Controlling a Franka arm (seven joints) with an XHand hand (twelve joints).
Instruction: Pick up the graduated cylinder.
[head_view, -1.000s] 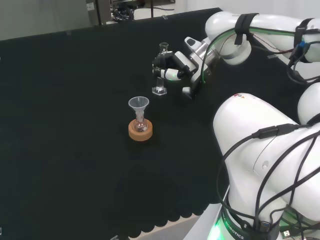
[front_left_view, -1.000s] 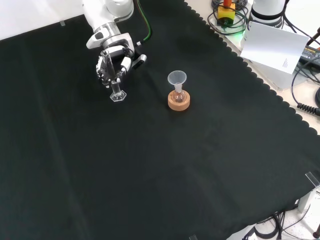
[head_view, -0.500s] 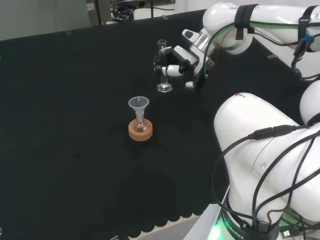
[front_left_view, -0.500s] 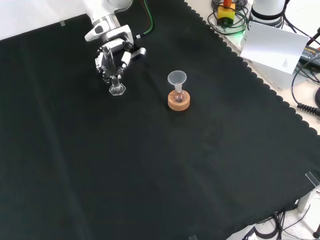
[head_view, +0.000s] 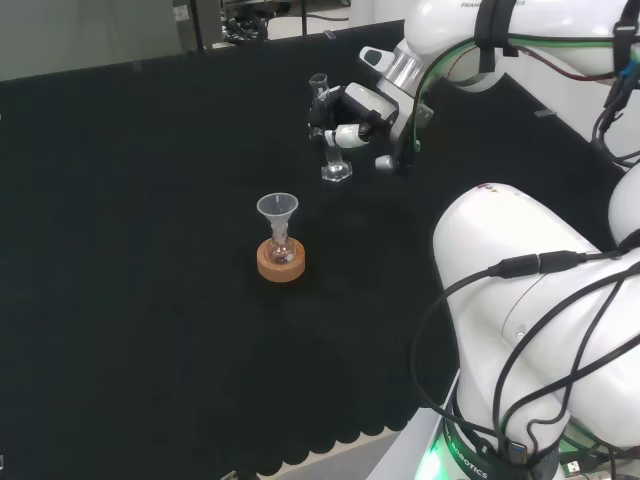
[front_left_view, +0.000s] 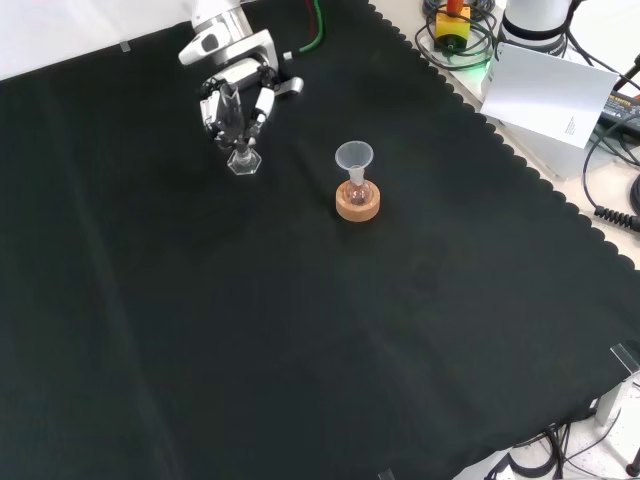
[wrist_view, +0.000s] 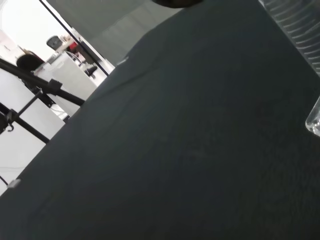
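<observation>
Even, bright overhead light w/ soft shadows; black cloth (front_left_view: 300, 330) soaks it up, no glare. White arm links (head_view: 520, 290) near blown out in head view. Wrist view: clear graduated cylinder (wrist_view: 300, 30) blurred up close, bright room behind washed out.

place: lab | cues: black cloth (front_left_view: 300, 330) bench, funnel (head_view: 277, 207), graduated cylinder (head_view: 330, 130), cables (front_left_view: 615, 130)

Black cloth surface (front_left_view: 300, 330); cork ring stand (front_left_view: 358, 206) rests mid-cloth, bearing small flask (front_left_view: 357, 190) with funnel (front_left_view: 353, 157).
</observation>
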